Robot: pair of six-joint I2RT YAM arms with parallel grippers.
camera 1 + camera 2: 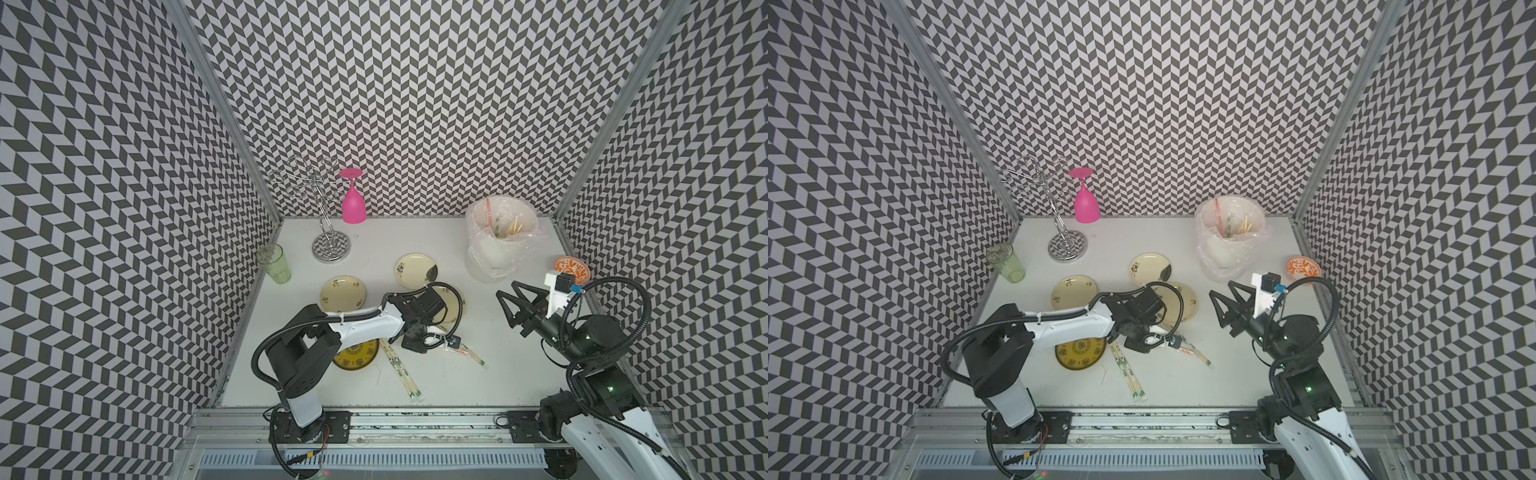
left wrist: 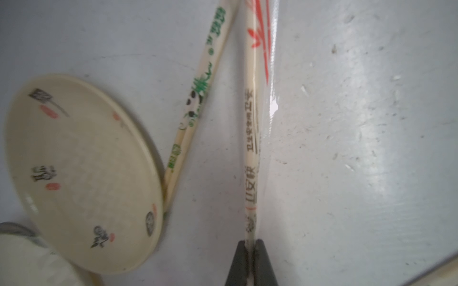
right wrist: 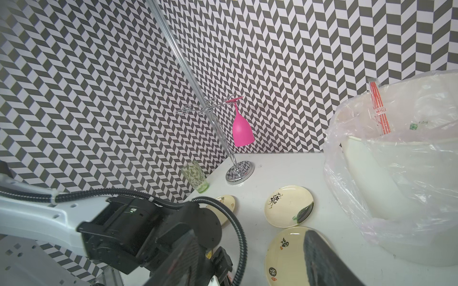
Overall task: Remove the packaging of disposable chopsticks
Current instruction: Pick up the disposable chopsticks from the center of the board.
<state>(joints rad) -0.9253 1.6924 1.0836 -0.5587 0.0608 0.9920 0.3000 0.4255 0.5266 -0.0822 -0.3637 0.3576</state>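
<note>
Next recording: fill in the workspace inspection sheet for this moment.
Surface: white table, speckled.
Job's things: red-print sleeved pair held at one end; green-print sleeved pair ending at a cream plate; more sleeved pairs; bare sticks in the lined bin.
Clutter: yellow plate, orange bowl, green tumbler, pink goblet hanging on a chrome rack.
Grippers: left gripper shut on the red-print sleeved pair; right gripper open, empty.
Cables: black conduit looped along both arms.
Surroundings: chevron walls, aluminium frame.

My white desk (image 1: 457, 386) carries cream plates (image 1: 343, 293) beyond the left claw (image 2: 252, 244), a yellow plate (image 1: 357, 359) and sleeved chopsticks (image 1: 401, 368) beside it, tumbler (image 1: 274, 264) and rack (image 1: 330, 247) farther off, bin (image 1: 498, 245) and bowl (image 1: 571, 270) past the right claw (image 1: 506, 288).
</note>
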